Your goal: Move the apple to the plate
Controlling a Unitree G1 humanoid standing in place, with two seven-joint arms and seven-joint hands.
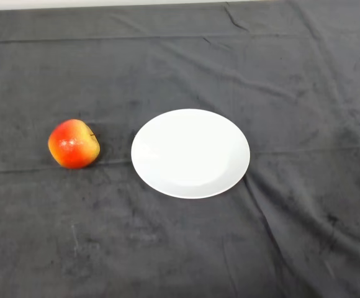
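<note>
The apple (74,144) lies on the dark cloth (186,248) just left of the white plate (190,153), not touching it. The plate has nothing on it. Because the apple is round, a careless grip may push it so it rolls further from the plate.

Robot body: no part visible in head view; nothing to describe.

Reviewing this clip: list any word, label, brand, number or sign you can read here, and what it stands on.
None. The apple shows no sticker, the white plate is plain, and the dark cloth bears no print or marking.
</note>
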